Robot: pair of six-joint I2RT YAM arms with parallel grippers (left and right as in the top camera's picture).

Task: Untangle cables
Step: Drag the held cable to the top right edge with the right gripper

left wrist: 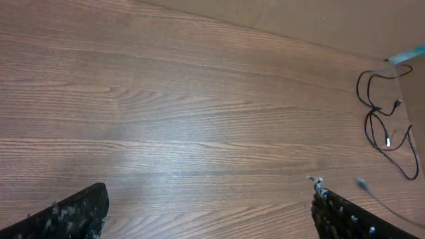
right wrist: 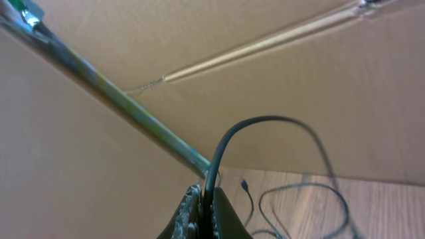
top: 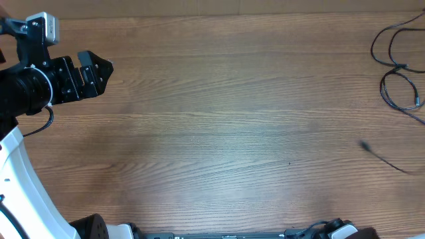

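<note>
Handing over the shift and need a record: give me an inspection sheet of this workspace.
Surface: wood-grain table.
Job's things: cables looped together at the table's far right; one strand is lifted off it.
Clutter: nothing seen.
Grippers: left gripper open, holding nothing; right gripper has its fingers shut on a strand of the cables.
Cables: robot wire loops beside the left arm.
Surroundings: cardboard wall behind the table.

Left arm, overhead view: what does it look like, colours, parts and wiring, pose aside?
The left arm has a glossy white lower link and a black cylindrical wrist. A thin black wire loops beneath it. A small grey camera box sits by the wrist. The left gripper is matte black and angular; its fingers show pale scuffing.
</note>
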